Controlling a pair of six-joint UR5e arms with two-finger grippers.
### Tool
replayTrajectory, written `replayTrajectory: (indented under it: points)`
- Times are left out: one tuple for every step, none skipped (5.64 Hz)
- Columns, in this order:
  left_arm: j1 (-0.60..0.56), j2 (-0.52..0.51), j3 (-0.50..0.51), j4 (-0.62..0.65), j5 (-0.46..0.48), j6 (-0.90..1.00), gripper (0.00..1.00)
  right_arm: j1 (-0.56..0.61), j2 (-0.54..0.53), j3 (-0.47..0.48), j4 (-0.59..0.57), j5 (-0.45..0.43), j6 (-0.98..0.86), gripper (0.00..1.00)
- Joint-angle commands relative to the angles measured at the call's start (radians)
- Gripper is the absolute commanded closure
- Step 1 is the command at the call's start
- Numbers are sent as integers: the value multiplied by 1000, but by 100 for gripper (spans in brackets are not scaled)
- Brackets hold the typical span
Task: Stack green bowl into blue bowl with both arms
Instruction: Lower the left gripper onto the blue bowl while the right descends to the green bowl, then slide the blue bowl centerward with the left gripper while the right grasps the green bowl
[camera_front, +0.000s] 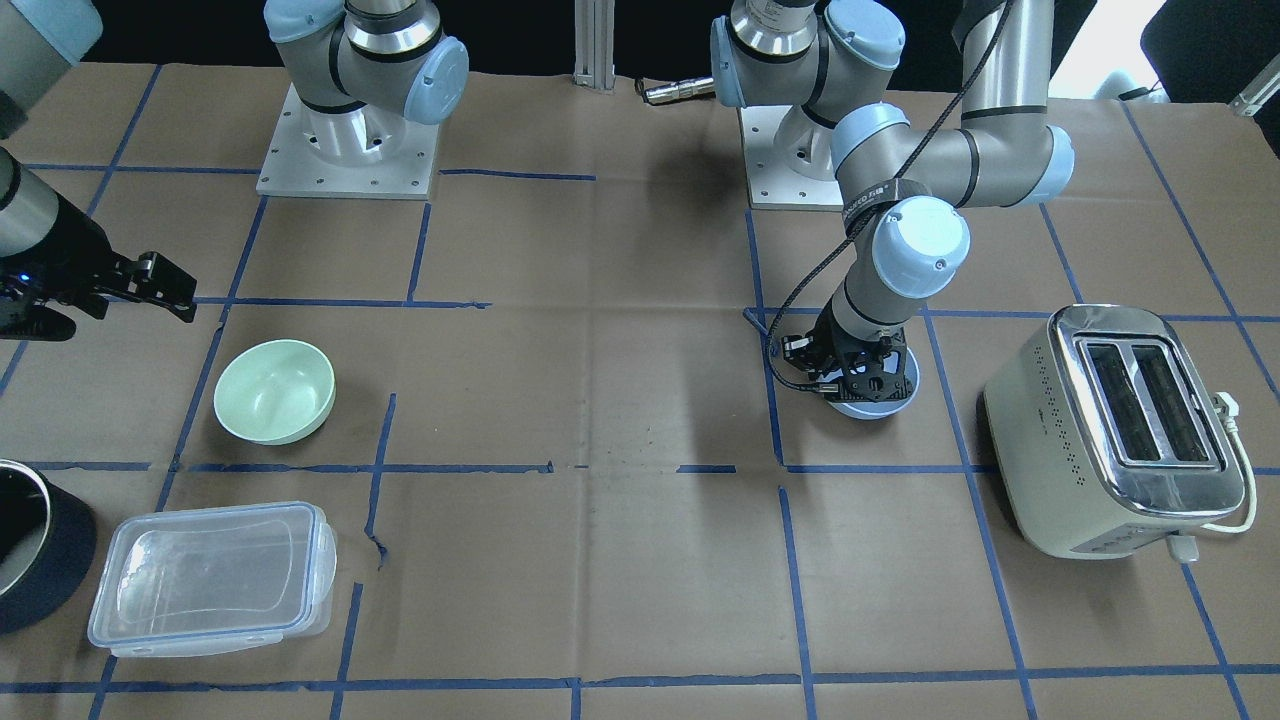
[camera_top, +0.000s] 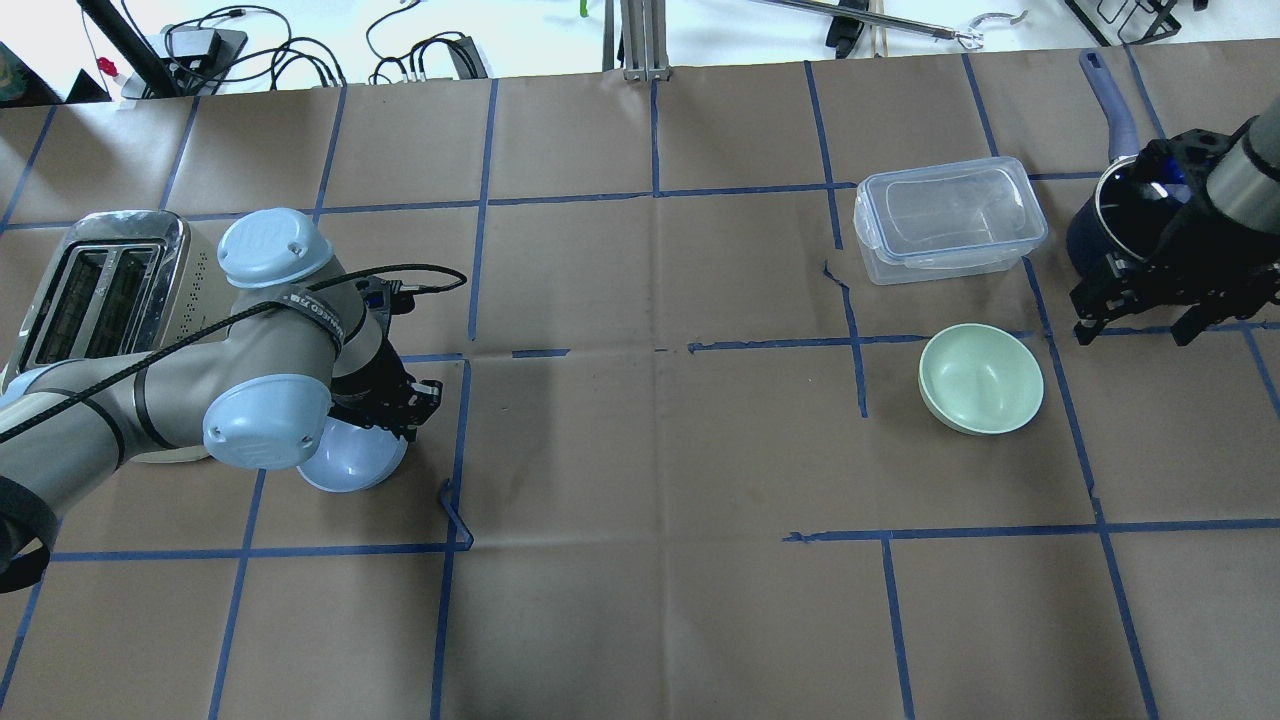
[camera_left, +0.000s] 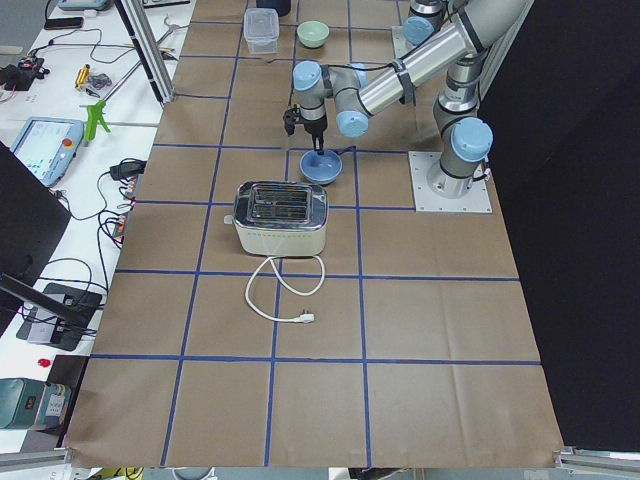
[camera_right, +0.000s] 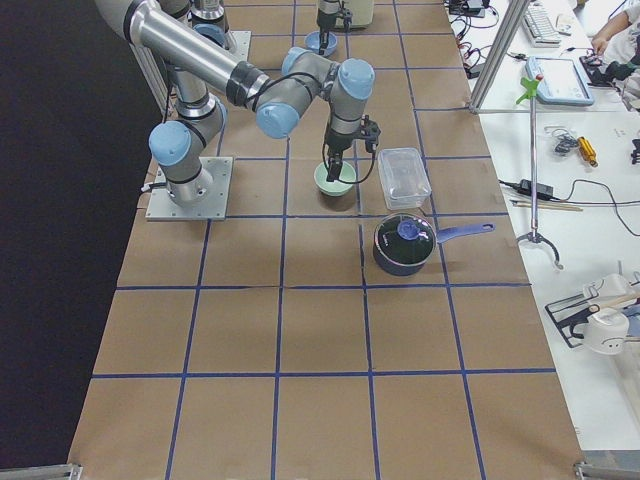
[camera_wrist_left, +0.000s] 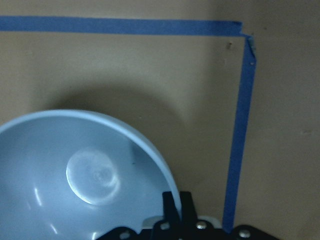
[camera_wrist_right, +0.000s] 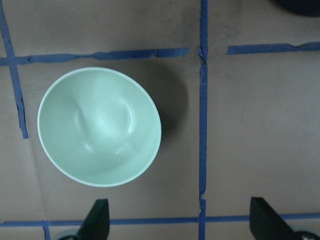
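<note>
Left gripper (camera_wrist_left: 176, 197) is down on the blue bowl (camera_wrist_left: 75, 175), fingers nipped together over its rim, the bowl sitting on the surface (camera_top: 650, 450) near the toaster (camera_top: 100, 290). Well apart from it, the right gripper (camera_wrist_right: 182, 220) hovers with fingers spread wide, and the green bowl (camera_wrist_right: 100, 127) sits upright just ahead of them, untouched. Both bowls look light, stiff and smooth, so likely slippery; a rim pinch, one finger inside and one outside, seems the sound hold

Toaster (camera_top: 100, 290) beside bowl (camera_top: 360, 465), seemingly not touching
</note>
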Motion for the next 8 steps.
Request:
replayTrajectory:
  points:
    - [-71,-20,100,-14,41,-25,100,43,92,89,-188,8,20,0]
    - [-201,-45,206,-31,43,-112,100,43,146,129,-295,7,8,0]
    - [-292,-107,327,-31,40,-168,100,43,161,160,-332,7,5,0]
    - [-398,-188,415,-18,49,-171,99,43,161,162,-334,7,6,0]
    - [-513,-233,466,-17,43,-171,99,43,161,156,-357,5,3,10]
    - [-523,-296,494,19,42,-174,98,43,160,153,-360,1,5,56]
    - [-538,-316,515,24,49,-185,98,43,158,153,-359,2,6,77]
    - [-566,-329,515,30,36,-196,98,43,152,153,-357,4,9,92]
